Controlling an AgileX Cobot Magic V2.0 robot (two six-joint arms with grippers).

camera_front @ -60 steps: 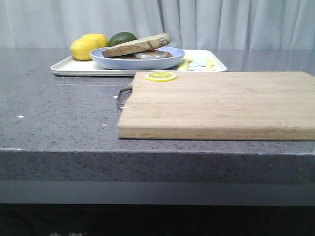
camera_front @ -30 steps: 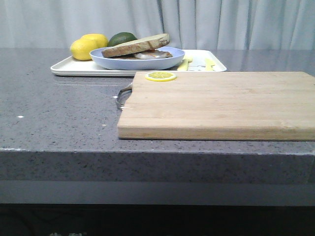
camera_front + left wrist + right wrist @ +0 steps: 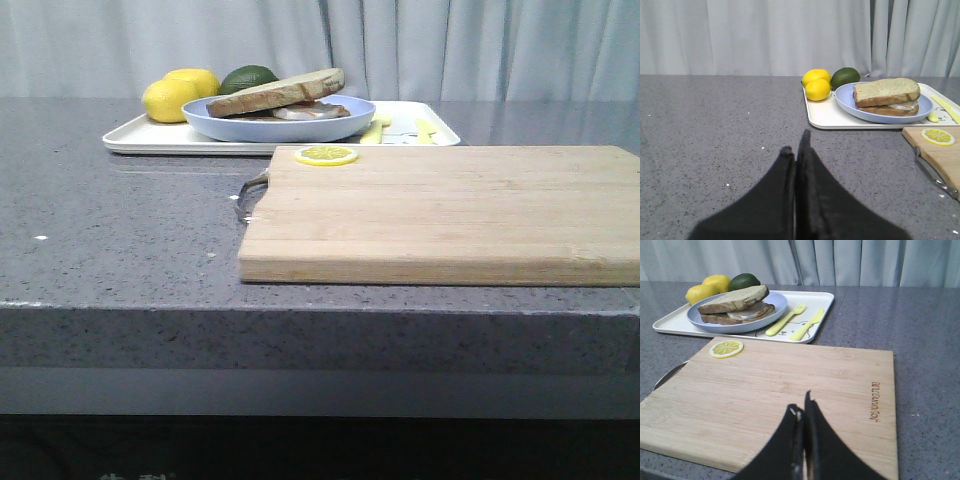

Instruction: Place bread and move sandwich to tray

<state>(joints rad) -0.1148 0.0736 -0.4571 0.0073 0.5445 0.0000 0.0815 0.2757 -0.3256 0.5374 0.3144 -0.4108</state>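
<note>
The bread (image 3: 280,90) lies tilted on top of the egg toast on the round pale blue plate (image 3: 278,124); together they are the sandwich (image 3: 735,307), also in the left wrist view (image 3: 886,95). The plate stands on the white tray (image 3: 150,138) at the back of the counter. My left gripper (image 3: 796,150) is shut and empty over bare counter, well short of the tray (image 3: 825,115). My right gripper (image 3: 801,407) is shut and empty over the wooden cutting board (image 3: 780,390). Neither gripper shows in the front view.
Two lemons (image 3: 180,95) and an avocado (image 3: 248,76) sit at the tray's left end. A yellow fork (image 3: 785,320) and knife (image 3: 807,324) lie on its right part. A lemon slice (image 3: 326,155) lies on the board's far left corner. The board (image 3: 440,210) has a metal handle (image 3: 250,192).
</note>
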